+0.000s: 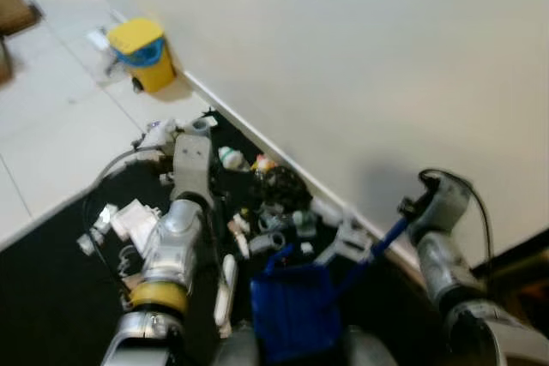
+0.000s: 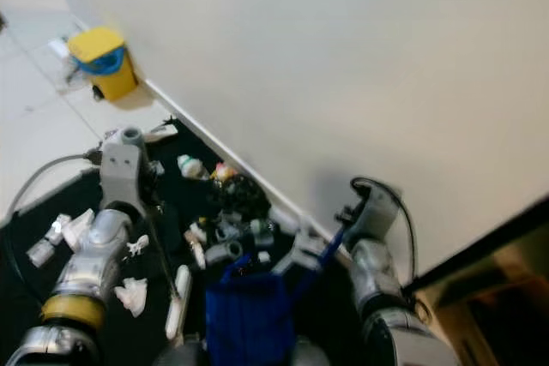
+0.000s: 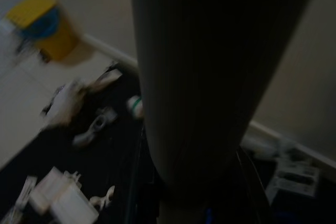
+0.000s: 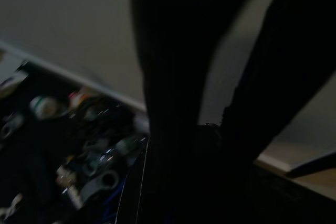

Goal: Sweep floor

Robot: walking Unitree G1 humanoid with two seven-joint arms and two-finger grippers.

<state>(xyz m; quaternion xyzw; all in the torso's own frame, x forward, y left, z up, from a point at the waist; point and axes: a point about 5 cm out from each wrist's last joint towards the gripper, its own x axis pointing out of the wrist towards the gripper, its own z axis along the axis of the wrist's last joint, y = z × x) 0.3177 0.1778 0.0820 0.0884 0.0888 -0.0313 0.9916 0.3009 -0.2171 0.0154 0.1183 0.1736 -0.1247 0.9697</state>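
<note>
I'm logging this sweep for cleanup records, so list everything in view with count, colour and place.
Bin: one, yellow with blue liner, on the pale tiles by the wall.
Dustpan: one, blue, on the black mat near the robot.
Litter pile: many pieces, mixed white, grey, black, on the mat along the wall.
Paper scraps: several, white, on the mat beside the left arm.
Wall: one, pale, with white baseboard.
Left arm: silver, over the mat.
Right arm: silver, by the wall.

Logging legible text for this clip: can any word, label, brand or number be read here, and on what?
None can be read.
Yellow bin: no lettering visible.
Blue dustpan: no marking visible.
Litter on the black mat: any print too blurred to read.
</note>
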